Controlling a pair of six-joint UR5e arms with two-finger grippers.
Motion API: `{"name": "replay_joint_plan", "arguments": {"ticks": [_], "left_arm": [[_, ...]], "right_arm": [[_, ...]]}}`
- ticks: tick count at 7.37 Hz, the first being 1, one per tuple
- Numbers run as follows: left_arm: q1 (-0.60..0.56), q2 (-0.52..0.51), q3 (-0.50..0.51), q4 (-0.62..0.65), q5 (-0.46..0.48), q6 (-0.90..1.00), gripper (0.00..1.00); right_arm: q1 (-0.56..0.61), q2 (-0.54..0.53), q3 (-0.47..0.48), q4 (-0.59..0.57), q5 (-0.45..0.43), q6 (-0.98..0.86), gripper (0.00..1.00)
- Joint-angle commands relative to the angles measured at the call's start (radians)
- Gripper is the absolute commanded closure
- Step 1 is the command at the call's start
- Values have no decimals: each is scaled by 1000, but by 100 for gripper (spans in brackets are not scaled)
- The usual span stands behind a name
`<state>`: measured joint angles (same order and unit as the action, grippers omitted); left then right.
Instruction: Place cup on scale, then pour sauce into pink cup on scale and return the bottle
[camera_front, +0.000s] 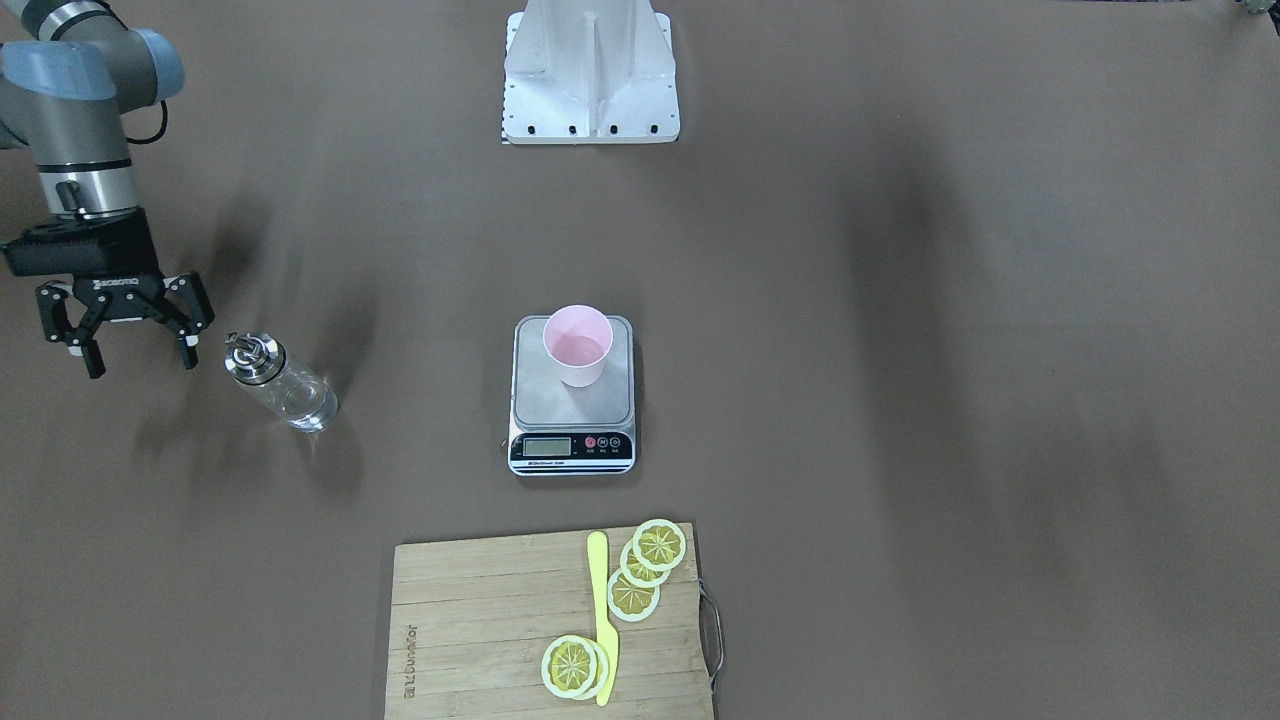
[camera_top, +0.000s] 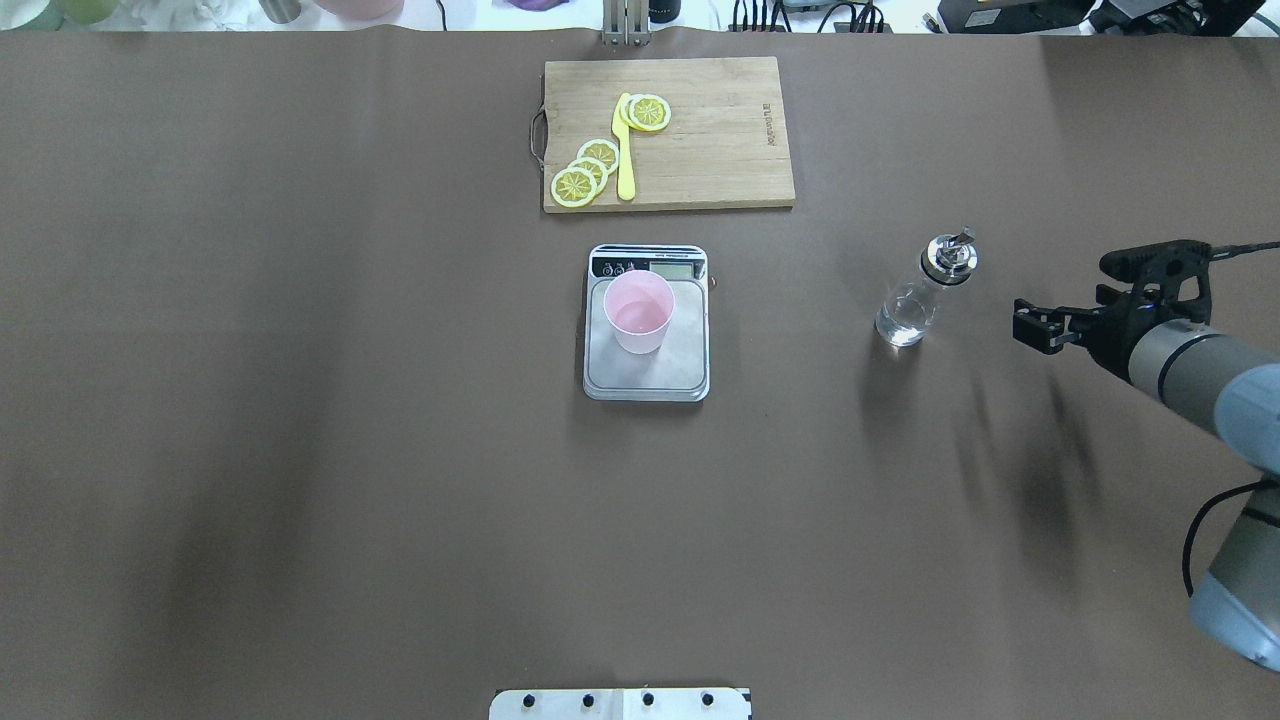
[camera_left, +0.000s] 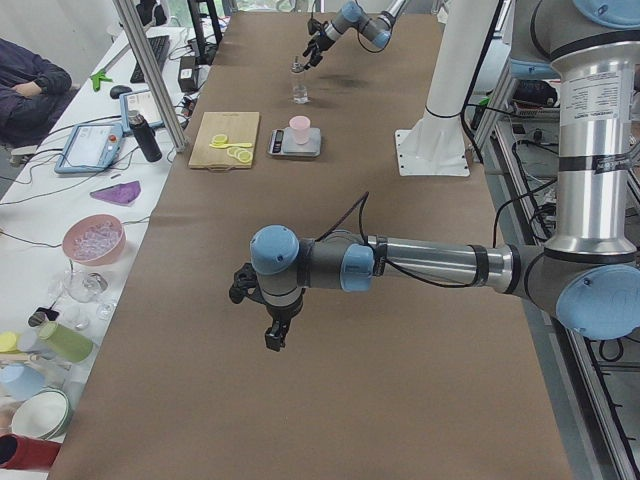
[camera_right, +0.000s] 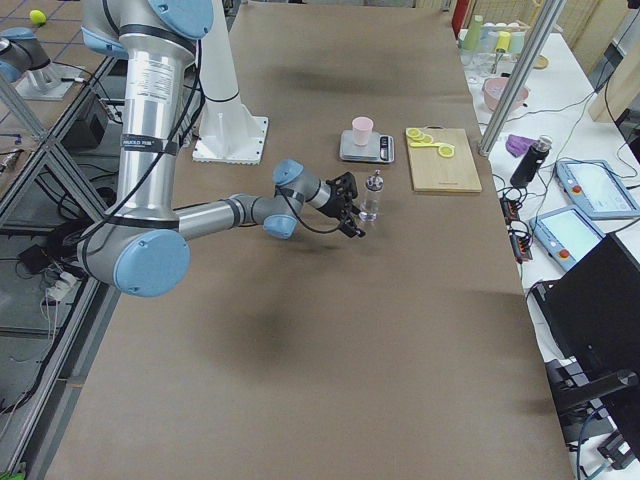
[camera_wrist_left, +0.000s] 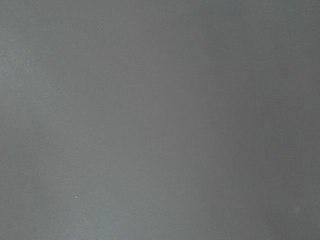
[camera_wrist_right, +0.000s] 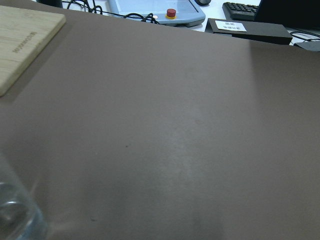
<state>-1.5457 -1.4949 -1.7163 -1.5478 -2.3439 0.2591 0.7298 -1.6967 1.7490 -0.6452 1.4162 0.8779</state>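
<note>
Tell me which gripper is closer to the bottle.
Right. The right gripper sits open just beside the bottle, not touching it. The left gripper hangs over the table far toward the robot's left end, well away from it.

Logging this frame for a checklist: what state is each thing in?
Steel-topped digital scale: loaded, display unreadable.
Pale pink tapered cup: upright on that scale.
Clear glass bottle with metal spout: upright on table, ungripped.
Right gripper: open, beside the bottle.
Left gripper: empty, above the table; cannot tell whether open or closed.
</note>
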Motion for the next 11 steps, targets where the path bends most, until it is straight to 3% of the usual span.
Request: {"name": "replay_joint_plan", "arguments": {"ticks": [1, 2, 3, 5, 7, 9, 11], "left_arm": [[-1, 1, -2, 0, 0, 0, 2], [-1, 1, 0, 0, 0, 0, 2], [1, 1, -2, 0, 0, 0, 2], [-1, 2, 0, 0, 0, 0, 2], [-1, 5, 0, 0, 0, 2, 2], [-1, 4, 1, 0, 0, -1, 2], [-1, 5, 1, 0, 0, 3, 2]], "right_arm": [[263, 44, -142, -4, 302, -191, 0], [346, 77, -211, -11, 382, -254, 0], [440, 112, -250, -105, 474, -351, 0], [596, 214, -240, -477, 617, -596, 0], [701, 305, -197, -846, 684, -799, 0], [758, 284, -100, -1112, 803, -824, 0], [807, 108, -13, -1110, 918, -826, 0]]}}
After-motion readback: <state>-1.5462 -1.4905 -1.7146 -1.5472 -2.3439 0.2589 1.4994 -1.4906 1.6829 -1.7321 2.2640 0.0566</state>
